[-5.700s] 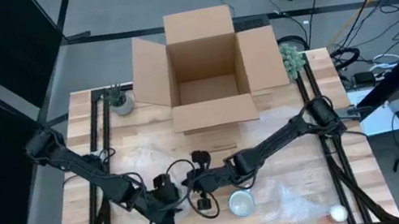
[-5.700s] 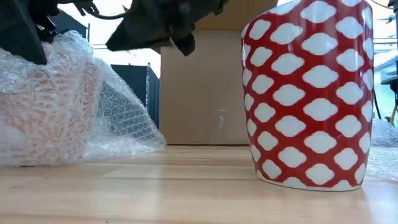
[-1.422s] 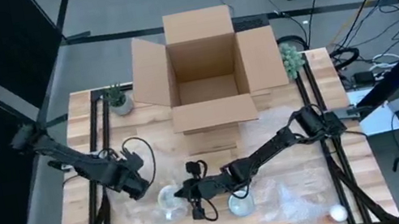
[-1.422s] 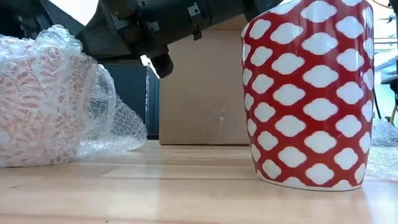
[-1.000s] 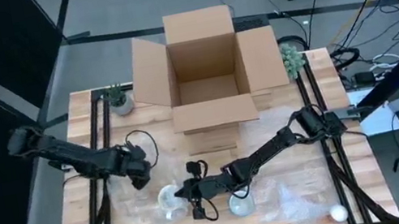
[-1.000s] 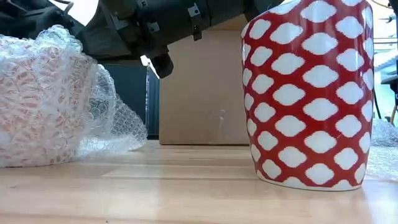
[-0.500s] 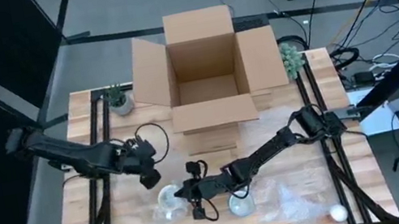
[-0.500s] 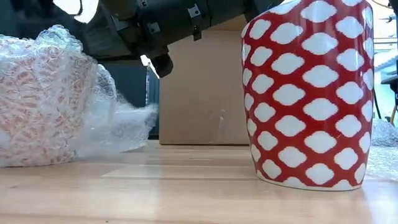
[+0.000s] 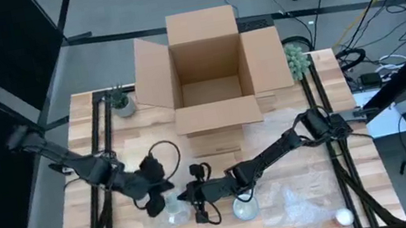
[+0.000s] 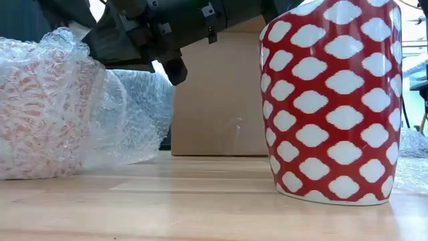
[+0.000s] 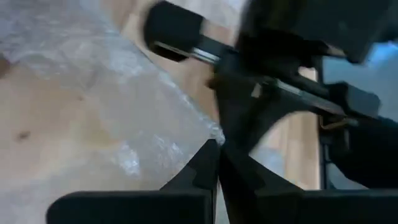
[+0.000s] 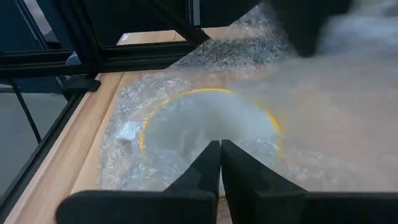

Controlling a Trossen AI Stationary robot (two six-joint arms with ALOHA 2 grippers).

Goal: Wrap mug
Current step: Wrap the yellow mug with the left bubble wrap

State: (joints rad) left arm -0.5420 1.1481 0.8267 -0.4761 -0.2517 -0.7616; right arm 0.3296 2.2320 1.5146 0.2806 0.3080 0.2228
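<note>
A red-and-white patterned mug [image 10: 40, 114] stands near the table's front, left of centre, swathed in clear bubble wrap [image 9: 172, 213]. Its yellow rim [image 12: 149, 118] shows through the wrap in the right wrist view. My left gripper [image 9: 157, 199] is shut on the wrap just left of the mug. My right gripper [image 9: 193, 193] is shut on the wrap at the mug's right. A second, bare red-and-white mug [image 10: 334, 100] stands upright on its base to the right [image 9: 244, 205]. My left gripper pinches an edge of the bubble wrap [image 11: 208, 134] between its two fingertips. The sheet rises from the table to the fingers beside the mug. One layer or several, I cannot tell. My right gripper pinches the bubble wrap [image 12: 214, 134] lying over the mug's mouth, coming from the table's right, slanting down. The fingers hide the exact place of contact.
An open cardboard box [image 9: 210, 71] stands at the far middle. More loose bubble wrap [image 9: 299, 206] and a white ball [image 9: 344, 216] lie at the near right. Small plants [image 9: 121, 101] [image 9: 298, 58] stand at the far corners.
My left gripper has swung toward the table's right and then toward the near edge, coming down beside the wrapped mug. The free flap of bubble wrap has come with it, rising and folding over toward the mug.
</note>
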